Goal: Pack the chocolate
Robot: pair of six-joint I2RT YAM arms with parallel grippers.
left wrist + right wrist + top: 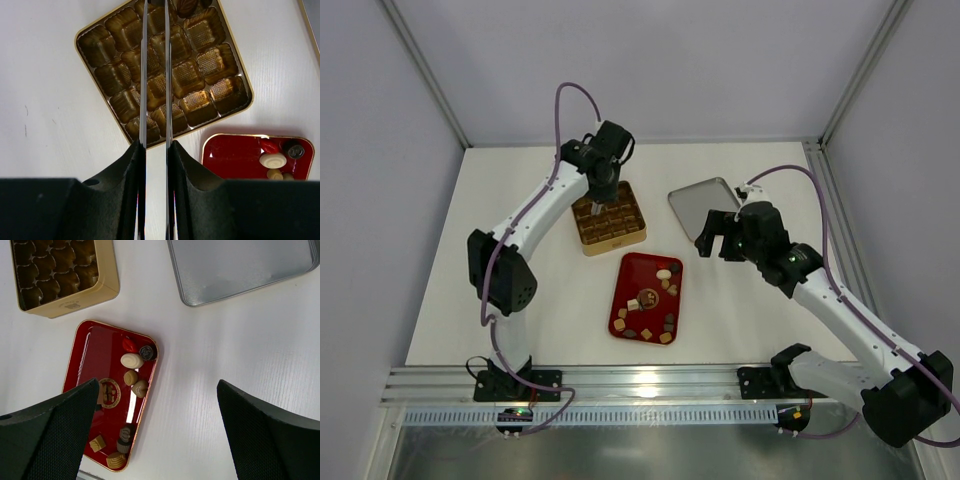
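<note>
Several chocolate pieces [650,300], dark, tan and cream, lie in the red tray [638,272]; they also show in the right wrist view [131,360]. One dark piece [186,6] sits in a far compartment of the gold grid box [112,77]; the other compartments in view are empty. My left gripper [603,195] hovers over the far part of the box, its thin fingers [144,75] a narrow gap apart with a dark chocolate piece held between their tips. My right gripper [718,238] is wide open and empty above the table, just right of the tray [100,355].
A silver lid [700,205] lies upside down at the back right, behind my right gripper; it also shows in the right wrist view [240,265]. The gold box [107,280] stands just behind the red tray. Frame walls surround the table.
</note>
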